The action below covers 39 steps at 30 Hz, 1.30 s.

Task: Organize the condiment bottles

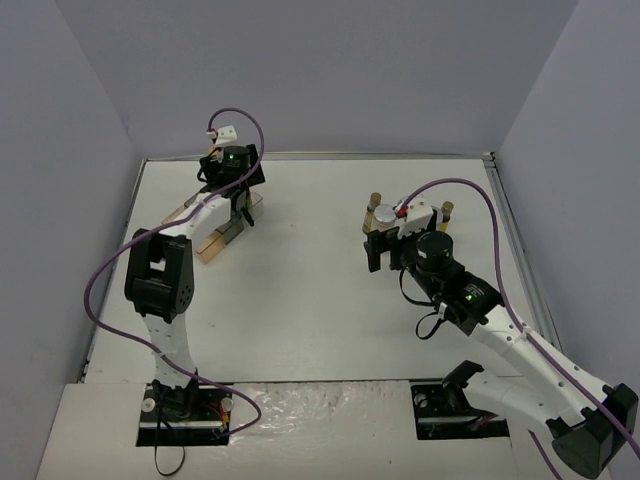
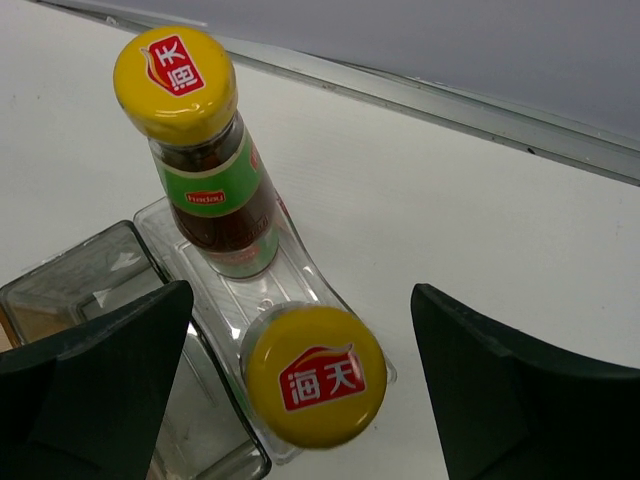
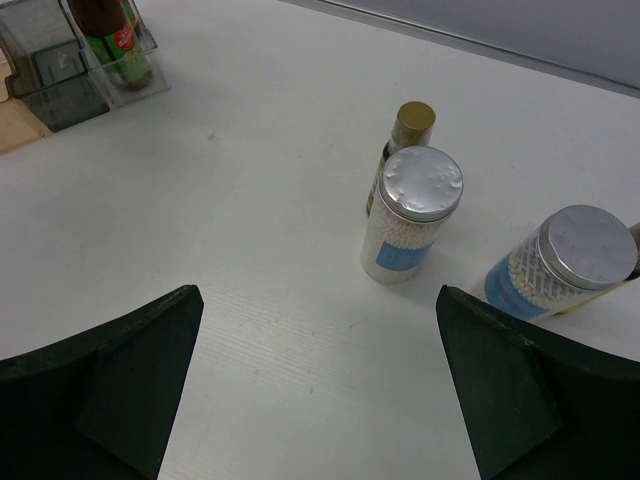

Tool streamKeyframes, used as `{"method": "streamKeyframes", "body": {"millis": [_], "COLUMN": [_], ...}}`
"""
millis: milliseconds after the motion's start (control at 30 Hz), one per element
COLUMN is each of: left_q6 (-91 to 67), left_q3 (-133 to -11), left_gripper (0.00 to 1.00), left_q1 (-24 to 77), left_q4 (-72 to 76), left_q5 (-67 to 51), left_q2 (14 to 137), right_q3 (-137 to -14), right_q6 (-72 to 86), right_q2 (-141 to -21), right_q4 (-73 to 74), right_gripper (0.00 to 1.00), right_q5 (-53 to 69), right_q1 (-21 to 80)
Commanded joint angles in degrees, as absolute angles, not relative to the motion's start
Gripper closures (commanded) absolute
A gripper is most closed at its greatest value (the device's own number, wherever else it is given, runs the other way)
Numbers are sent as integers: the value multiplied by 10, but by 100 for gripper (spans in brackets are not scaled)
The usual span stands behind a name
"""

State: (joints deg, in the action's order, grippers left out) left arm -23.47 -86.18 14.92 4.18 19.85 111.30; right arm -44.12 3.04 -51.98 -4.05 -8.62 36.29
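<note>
The left hand [image 2: 302, 295] is hanging spread wide and gripping nothing, its fingers sitting either side of the near yellow-capped sauce bottle [image 2: 315, 375] with gaps showing on both sides. That bottle is standing in a narrow slot of the clear tray [image 2: 95, 270], and the far yellow-capped sauce bottle [image 2: 205, 170] is standing upright in the same slot just behind it. Across the table [image 3: 260, 180], the right hand [image 3: 318, 295] is hovering, also spread wide and empty. Ahead of it the nearer silver-lidded jar [image 3: 412, 215] is standing with a slim brown-capped bottle [image 3: 410, 125] tucked close behind. The other silver-lidded jar [image 3: 565, 260] is sitting apart from it, with the second brown-capped bottle [image 1: 447, 208] showing beside it from overhead.
</note>
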Motion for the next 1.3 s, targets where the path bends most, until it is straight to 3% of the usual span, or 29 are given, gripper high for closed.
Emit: {"method": "streamKeyframes", "body": {"millis": [0,67,533,800,1067,1267], "left_q6": [-245,-248,-130,-113,-135,-116], "left_q3": [-862,-850,-660,-492,-448,-449], "left_gripper": [7,3,3,3,3,3], "left_q1": [148,148,150,149,149,149], "left_q4": [24,1,-137,-189,-185,-184], "left_q5": [191,174,-19,8,60,90], "left_q2": [1019,987,719,521,441,441], "right_q3": [-457,-461,-540,-637,-688,-690], "right_q6": [54,67,127,139,127,123], "right_q2": [-526,-532,-668,-803,-896,-941], "right_q4": [-69,-67,-32,-18,-18,-20], "right_gripper": [0,0,0,0,2,21], "right_q5": [-103,-116,-194,-144,-119,-107], "right_q1": [358,358,319,250,230,223]}}
